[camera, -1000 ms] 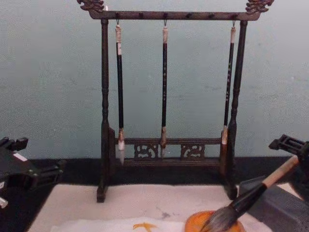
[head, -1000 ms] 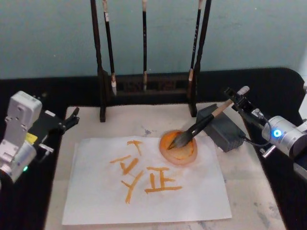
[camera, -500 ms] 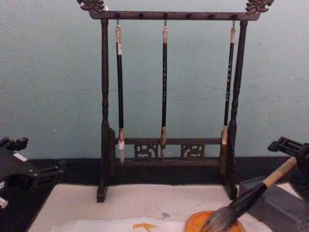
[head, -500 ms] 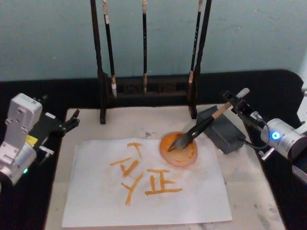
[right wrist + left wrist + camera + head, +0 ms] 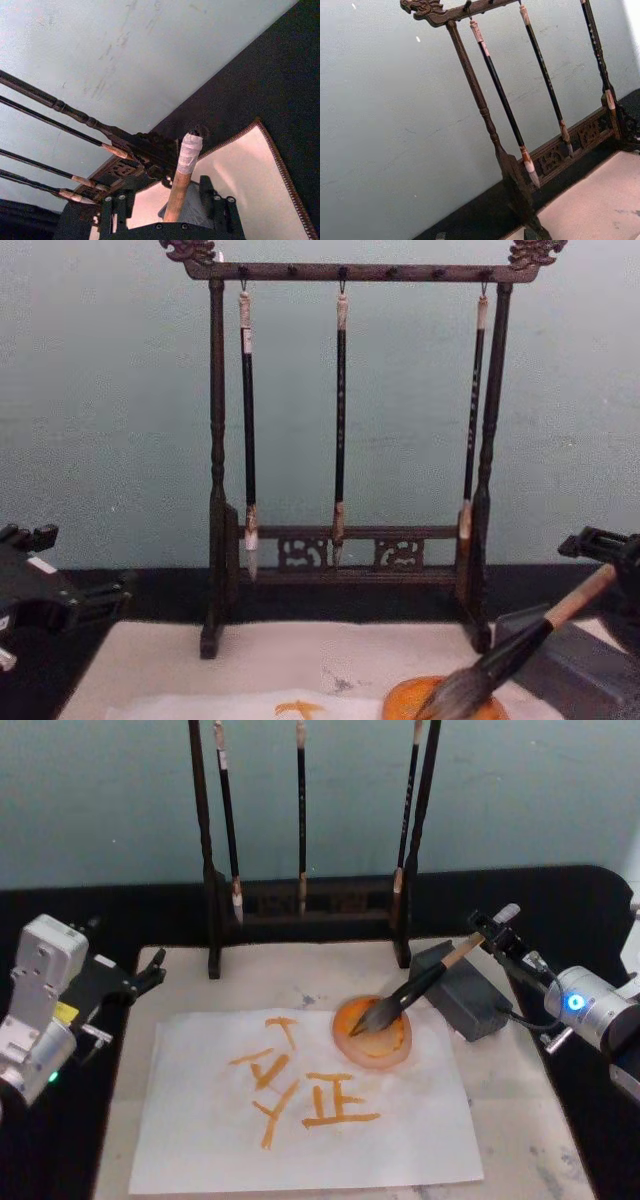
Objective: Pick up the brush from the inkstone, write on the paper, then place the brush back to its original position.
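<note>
The brush (image 5: 420,982) lies slanted, its bushy head sunk in the shallow orange dish (image 5: 392,1054) and its handle rising toward 2 o'clock. The black lower section crosses the 10 o'clock corner of the dark grey inkstone (image 5: 472,1005), which sits just at 3 o'clock of the dish. I cannot tell whether the handle actually touches the stone there.

The right gripper (image 5: 493,929) is at the tan upper end of the handle, at 2 o'clock from the dish and above the far right corner of the beige mat (image 5: 525,1120). In the right wrist view the two black fingers (image 5: 214,205) stand on either side of the handle with a clear gap on each side. The jaws are apart and flank the brush without clamping it. The taped end of the handle pokes out beyond them.

The paper (image 5: 300,1145) lies flat in the middle of the mat, with the dish overlapping its 1 o'clock corner. It carries several orange strokes (image 5: 325,1100).

At 12 o'clock stands a dark wooden rack (image 5: 215,440) with three thin black brushes (image 5: 341,420) hanging from its bar.

The left gripper (image 5: 150,970) is parked at 9 o'clock, at the mat's left edge and well apart from the brush. It is open.
</note>
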Robot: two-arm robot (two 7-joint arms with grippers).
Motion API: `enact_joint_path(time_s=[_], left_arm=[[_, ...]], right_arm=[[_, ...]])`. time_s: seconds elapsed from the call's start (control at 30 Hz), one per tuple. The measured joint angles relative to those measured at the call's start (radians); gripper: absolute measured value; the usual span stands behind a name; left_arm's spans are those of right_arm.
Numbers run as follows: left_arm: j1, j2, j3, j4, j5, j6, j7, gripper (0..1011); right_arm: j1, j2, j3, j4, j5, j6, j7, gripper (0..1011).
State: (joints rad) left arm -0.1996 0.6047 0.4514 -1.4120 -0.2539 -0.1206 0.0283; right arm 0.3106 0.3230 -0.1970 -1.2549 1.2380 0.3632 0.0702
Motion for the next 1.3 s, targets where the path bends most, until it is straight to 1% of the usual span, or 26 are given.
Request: enact_joint_path(time_s=[0.03, 0.07, 0.1, 0.13, 0.17, 0.23, 0.3, 0.33, 0.4, 0.43, 0.5, 0.53, 0.67, 0.73, 1.3], left_arm=[[0.000, 0.000, 0.000, 0.000, 0.000, 0.000, 0.000, 1010], [0.000, 0.000, 0.000, 0.000, 0.000, 0.000, 0.000, 1010], [0.000, 0.000, 0.000, 0.000, 0.000, 0.000, 0.000, 1010], [0.000, 0.000, 0.000, 0.000, 0.000, 0.000, 0.000, 1009], [0.000, 0.000, 0.000, 0.000, 0.000, 0.000, 0.000, 1010], [0.000, 0.000, 0.000, 0.000, 0.000, 0.000, 0.000, 1010], [0.000, 0.000, 0.000, 0.000, 0.000, 0.000, 0.000, 1010], [0.000, 0.000, 0.000, 0.000, 0.000, 0.000, 0.000, 1010], [0.000, 0.000, 0.000, 0.000, 0.000, 0.000, 0.000, 1009], [0.000, 0.000, 0.000, 0.000, 0.000, 0.000, 0.000, 1010], [0.000, 0.000, 0.000, 0.000, 0.000, 0.000, 0.000, 1010], [0.000, 0.000, 0.000, 0.000, 0.000, 0.000, 0.000, 1010], [0.000, 0.000, 0.000, 0.000, 0.000, 0.000, 0.000, 1010], [0.000, 0.000, 0.000, 0.000, 0.000, 0.000, 0.000, 1010], [0.000, 0.000, 0.000, 0.000, 0.000, 0.000, 0.000, 1010]], right_arm=[[0.000, 0.000, 0.000, 0.000, 0.000, 0.000, 0.000, 836], [0.000, 0.000, 0.000, 0.000, 0.000, 0.000, 0.000, 790], [0.000, 0.000, 0.000, 0.000, 0.000, 0.000, 0.001, 790], [0.000, 0.000, 0.000, 0.000, 0.000, 0.000, 0.001, 733], [0.000, -0.001, 0.001, 0.000, -0.001, 0.000, 0.001, 716], [-0.001, -0.001, 0.001, 0.000, -0.001, 0.001, 0.001, 645], [-0.001, -0.001, 0.001, 0.000, -0.001, 0.001, 0.001, 597], [-0.001, -0.001, 0.001, 0.000, -0.001, 0.001, 0.001, 536], [-0.001, -0.001, 0.001, 0.000, -0.001, 0.001, 0.001, 498], [-0.001, -0.001, 0.001, 0.000, -0.001, 0.001, 0.001, 442], [-0.001, -0.001, 0.001, 0.000, -0.001, 0.001, 0.001, 392], [-0.001, -0.001, 0.001, 0.000, -0.001, 0.001, 0.001, 330], [-0.001, -0.001, 0.002, 0.000, -0.001, 0.001, 0.001, 211], [-0.001, -0.001, 0.002, 0.000, -0.001, 0.001, 0.001, 174], [-0.001, -0.001, 0.002, 0.000, -0.001, 0.001, 0.001, 168]])
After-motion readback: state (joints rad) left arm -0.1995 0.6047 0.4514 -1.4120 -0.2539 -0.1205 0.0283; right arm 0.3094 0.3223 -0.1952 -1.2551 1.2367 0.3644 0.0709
